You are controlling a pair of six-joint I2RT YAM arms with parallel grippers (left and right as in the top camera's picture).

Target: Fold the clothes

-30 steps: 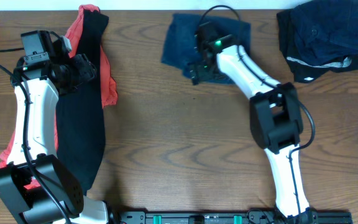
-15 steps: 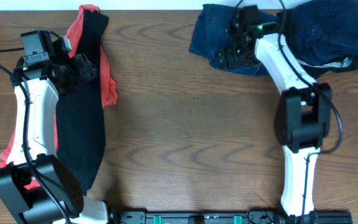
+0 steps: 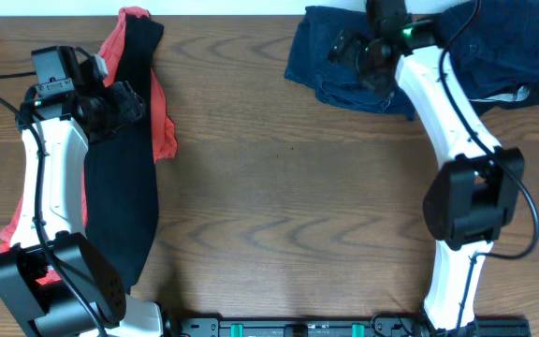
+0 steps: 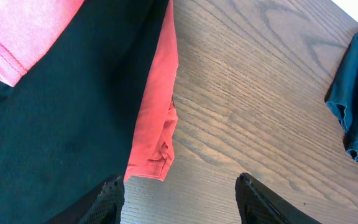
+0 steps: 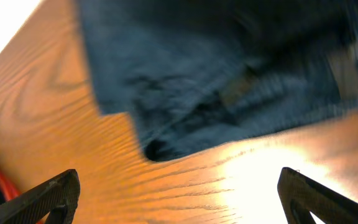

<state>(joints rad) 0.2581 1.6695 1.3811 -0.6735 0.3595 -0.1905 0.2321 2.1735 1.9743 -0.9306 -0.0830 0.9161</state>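
Hovering over navy shorts (image 3: 330,70) at the counter's (image 3: 279,197) far edge, the right gripper (image 5: 179,186) gapes wide and empty; the left gripper (image 4: 179,196), only part open, sits by the coral shirt (image 4: 157,118).

Overhead looks straight down; close wrist views share the navy shorts (image 3: 344,65).

Coral-red shirt (image 3: 164,126) mostly under the black garment (image 3: 120,206); navy shorts (image 5: 229,74) blurred in the right wrist view
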